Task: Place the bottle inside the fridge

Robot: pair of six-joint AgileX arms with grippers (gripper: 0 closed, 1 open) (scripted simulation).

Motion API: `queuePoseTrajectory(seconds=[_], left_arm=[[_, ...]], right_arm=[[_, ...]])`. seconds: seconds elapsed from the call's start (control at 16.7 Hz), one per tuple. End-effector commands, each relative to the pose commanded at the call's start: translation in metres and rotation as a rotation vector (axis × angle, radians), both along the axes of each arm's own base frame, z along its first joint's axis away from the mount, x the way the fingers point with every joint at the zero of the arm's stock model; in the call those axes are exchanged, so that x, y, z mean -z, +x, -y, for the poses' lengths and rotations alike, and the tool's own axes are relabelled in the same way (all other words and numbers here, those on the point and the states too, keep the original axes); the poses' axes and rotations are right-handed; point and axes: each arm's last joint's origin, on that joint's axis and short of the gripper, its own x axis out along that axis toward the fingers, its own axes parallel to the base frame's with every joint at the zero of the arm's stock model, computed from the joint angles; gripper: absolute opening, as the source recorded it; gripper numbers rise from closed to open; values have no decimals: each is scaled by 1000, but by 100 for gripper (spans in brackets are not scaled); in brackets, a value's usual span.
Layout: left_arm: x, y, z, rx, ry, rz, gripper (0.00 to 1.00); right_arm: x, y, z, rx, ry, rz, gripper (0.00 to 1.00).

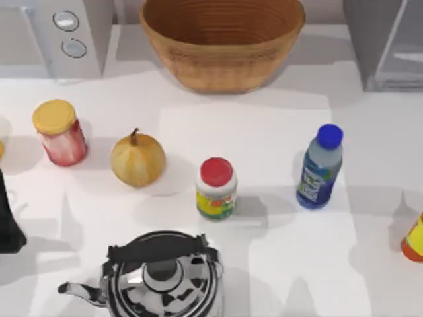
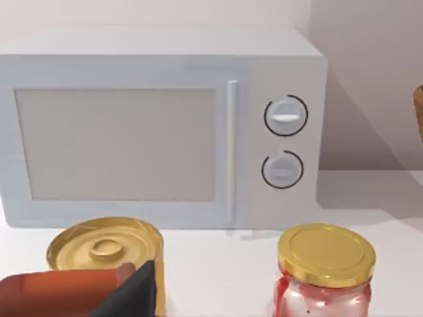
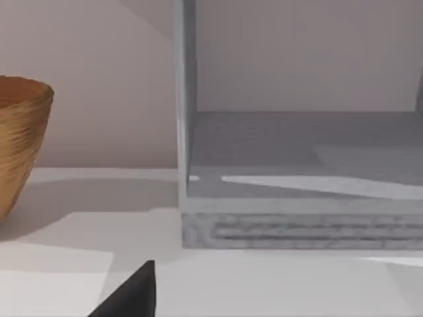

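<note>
The bottle [image 1: 320,168] is clear, with a blue cap and a blue-and-green label. It stands upright on the white table, right of centre, with nothing touching it. The grey fridge [image 1: 386,43] stands at the back right corner. Its light interior [image 3: 297,158] faces the right wrist view, open and bare. A dark part of my right gripper [image 3: 132,296] shows low in that view, well short of the fridge. My left arm [image 1: 8,221] is parked at the table's left edge, and its gripper [image 2: 132,294] points toward the microwave.
A microwave with two dials [image 1: 63,33] sits back left, a wicker basket [image 1: 221,39] back centre. A yellow-lidded jam jar [image 1: 59,132], an onion [image 1: 137,158], a red-lidded jar [image 1: 216,188], a kettle [image 1: 162,277] and an orange container [image 1: 415,241] also stand on the table.
</note>
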Motion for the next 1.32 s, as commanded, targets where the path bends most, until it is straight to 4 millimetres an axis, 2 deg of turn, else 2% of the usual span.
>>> queuePoseTrajectory(seconds=[0.18, 0.42, 0.6, 0.78, 0.96, 1.14, 1.32], left_arm=[[0, 0, 0, 0, 0, 0, 100], [0, 0, 0, 0, 0, 0, 100], [0, 0, 0, 0, 0, 0, 100], [0, 0, 0, 0, 0, 0, 100], [0, 0, 0, 0, 0, 0, 100], [0, 0, 0, 0, 0, 0, 100], [0, 0, 0, 0, 0, 0, 100]], right_arm=[[-2, 0, 0, -8, -1, 4, 100], [-23, 8, -6, -126, -27, 56, 100], [-43, 24, -14, -280, -74, 99, 100], [-49, 53, -26, -444, -127, 96, 100], [-35, 85, -40, -593, -160, 43, 100], [-3, 110, -52, -708, -163, -56, 100], [33, 120, -59, -766, -149, -166, 100]])
